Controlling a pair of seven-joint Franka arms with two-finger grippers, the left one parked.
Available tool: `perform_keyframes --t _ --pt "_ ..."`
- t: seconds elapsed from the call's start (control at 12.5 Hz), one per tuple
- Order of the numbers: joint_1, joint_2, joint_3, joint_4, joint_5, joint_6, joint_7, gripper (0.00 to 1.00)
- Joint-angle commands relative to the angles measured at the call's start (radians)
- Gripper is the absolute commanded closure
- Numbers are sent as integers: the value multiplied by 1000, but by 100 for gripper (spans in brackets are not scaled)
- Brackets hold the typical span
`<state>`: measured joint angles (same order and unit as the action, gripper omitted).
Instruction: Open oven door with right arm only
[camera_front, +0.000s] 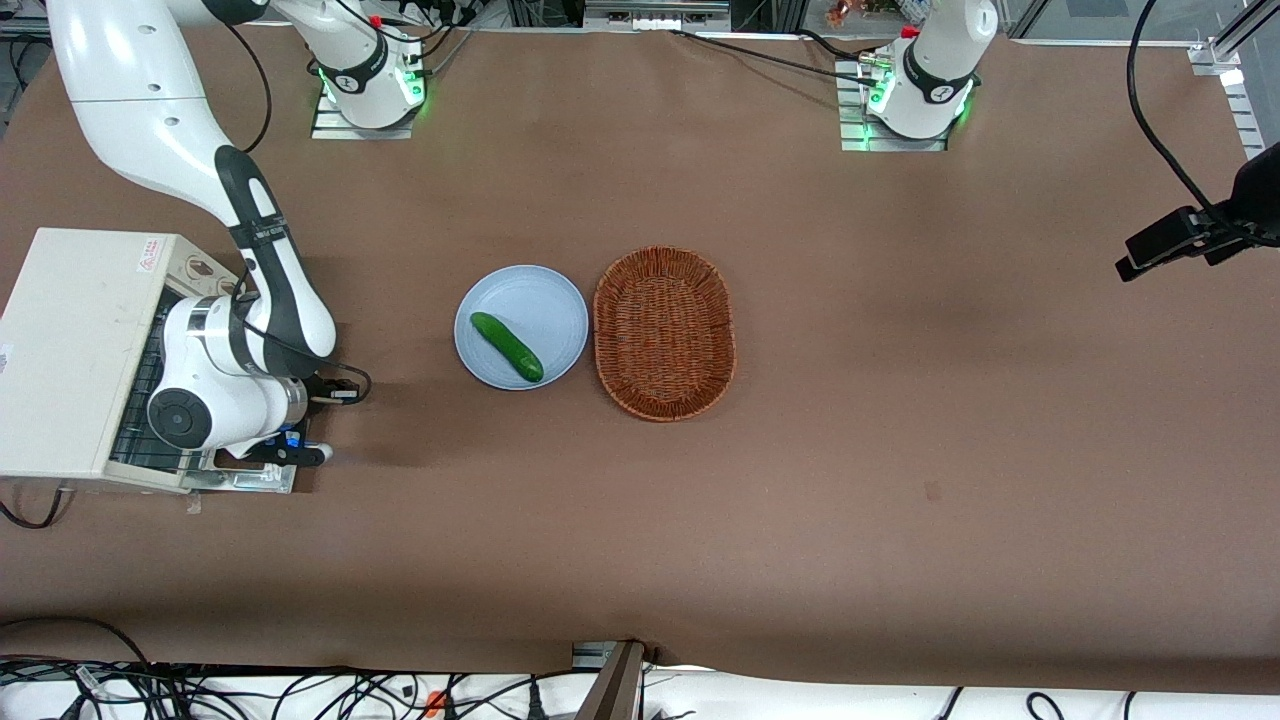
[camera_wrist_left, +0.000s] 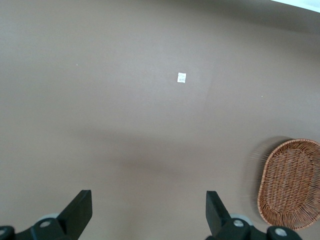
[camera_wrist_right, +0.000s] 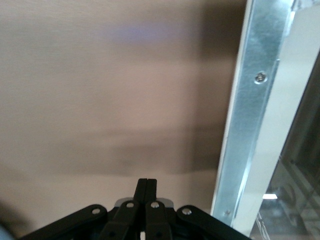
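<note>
Your right arm's hand, fingers pressed together, hovers low beside the oven door, already dropped open at the desk's nine o'clock edge; next, withdraw clear.

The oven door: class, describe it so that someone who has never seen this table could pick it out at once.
Find the cream-white toaster oven at the working arm's end of the table. The oven door is the silver-framed flap folded down flat in front of it, with the right arm's gripper, fingers shut, just above it. Unlike the blue plate and wicker basket, it is metal and hinged.
</note>
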<state>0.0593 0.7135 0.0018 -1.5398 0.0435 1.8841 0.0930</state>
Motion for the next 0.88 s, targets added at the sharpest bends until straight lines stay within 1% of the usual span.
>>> perform_keyframes --t 0.0,0.08,0.16,0.24,0.4,0.48,0.56,0.8 --pt "-9 -43 1 62 29 -85 -97 93" --pt "-12 -73 0 63 29 -92 -137 79" --pt "-12 -110 -5 60 27 -95 -183 63" --pt "-15 -146 -8 55 27 -100 -224 53" --pt "-16 -213 -11 61 15 -154 -243 35" --pt "-18 -247 -20 61 15 -189 -245 20" --pt "-18 -279 -38 61 16 -235 -245 0" --pt "-18 -388 -60 63 21 -330 -243 0"
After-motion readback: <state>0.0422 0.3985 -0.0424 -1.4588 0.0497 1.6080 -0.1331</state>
